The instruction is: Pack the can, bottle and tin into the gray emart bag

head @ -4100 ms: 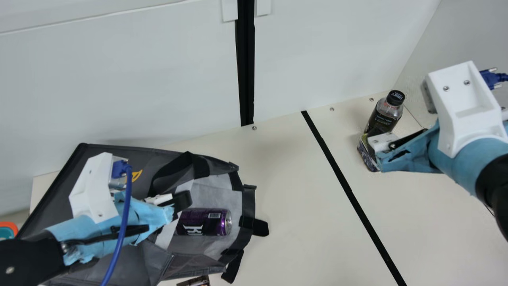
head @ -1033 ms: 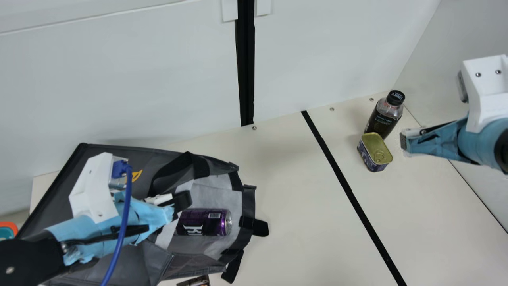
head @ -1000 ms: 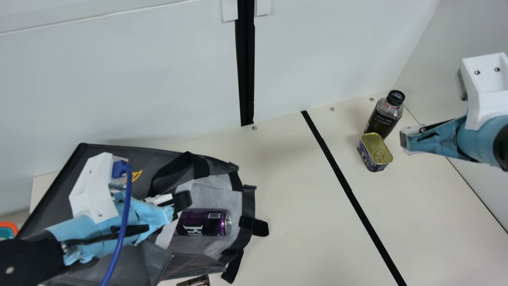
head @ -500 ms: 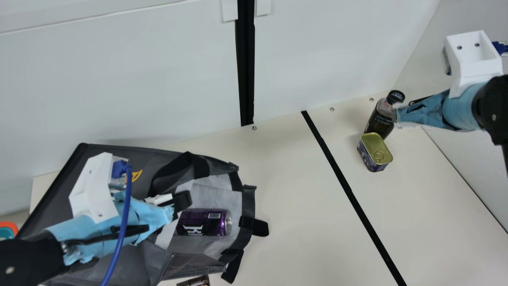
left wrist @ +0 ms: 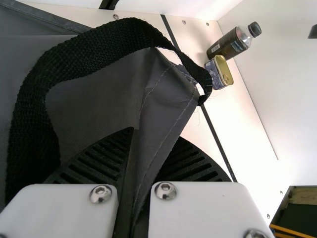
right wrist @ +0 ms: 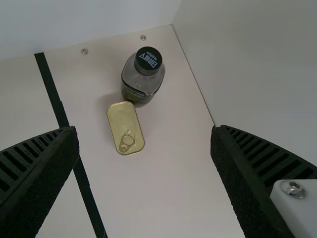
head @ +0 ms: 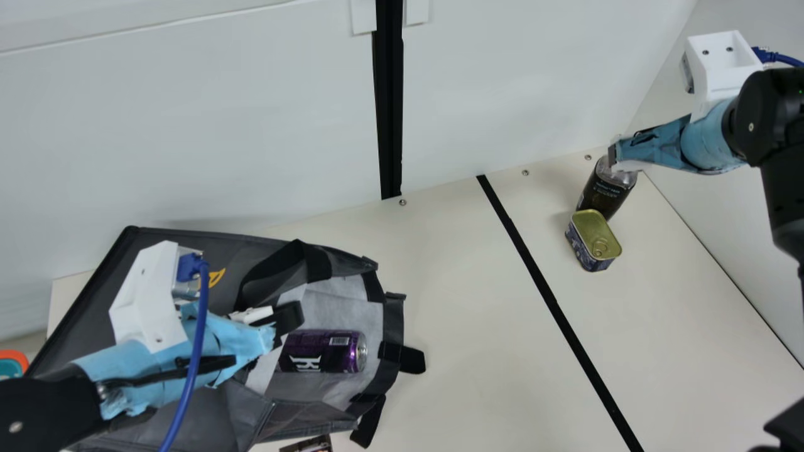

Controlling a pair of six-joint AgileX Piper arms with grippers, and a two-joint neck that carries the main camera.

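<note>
In the main view, the right gripper (head: 614,157) has moved away from the tin (head: 593,235), which it partly covered about four seconds ago, drew back to one side, and has now come across to hide the cap of the bottle (head: 604,194). Bottle and tin stand where they stood on the far part of the surface (head: 477,326), the tin close against the bottle's base, so the move has packed neither. The can (head: 323,351) lies on its side inside the mouth of the gray emart bag (head: 392,320), unchanged, as is the left gripper (head: 284,326) at the bag's edge. I take the can as done and the bottle as the likelier next item, with the tin left for after. In the left wrist view, that gripper's fingers pinch a fold of the bag's fabric, the black handle (left wrist: 74,57) arching beyond; this should help keep the mouth open. In the right wrist view, the other gripper's fingers are spread wide with nothing between them, and the bottle's cap (right wrist: 148,59) and the tin's ring-pull lid show farther off. The approach probably still needs lowering and lining up, and the close-set tin could get knocked.
</note>
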